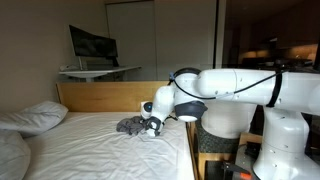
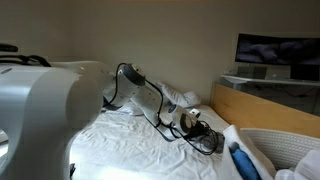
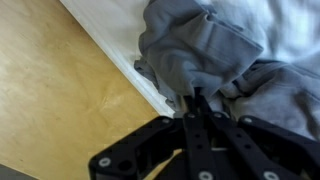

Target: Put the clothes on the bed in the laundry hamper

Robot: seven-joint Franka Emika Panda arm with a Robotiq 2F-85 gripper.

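Observation:
A crumpled grey garment (image 3: 200,45) lies at the edge of the bed's white sheet (image 3: 110,20), next to the wooden side board (image 3: 60,100). In the wrist view my gripper (image 3: 195,100) is shut, and its two fingertips pinch a fold of this grey cloth. In an exterior view the same grey garment (image 1: 129,125) sits on the bed (image 1: 100,150) just beside the gripper (image 1: 152,124). The laundry hamper (image 2: 285,145), a round white tub, stands by the bed at the lower right of an exterior view, with the gripper (image 2: 196,126) to its left over the mattress.
Plump white pillows (image 1: 35,115) lie at the head of the bed against the wall. A desk with a monitor (image 1: 92,45) stands behind the wooden side board. A blue object (image 2: 240,160) lies in the hamper. The robot's white base (image 1: 285,140) stands beside the bed.

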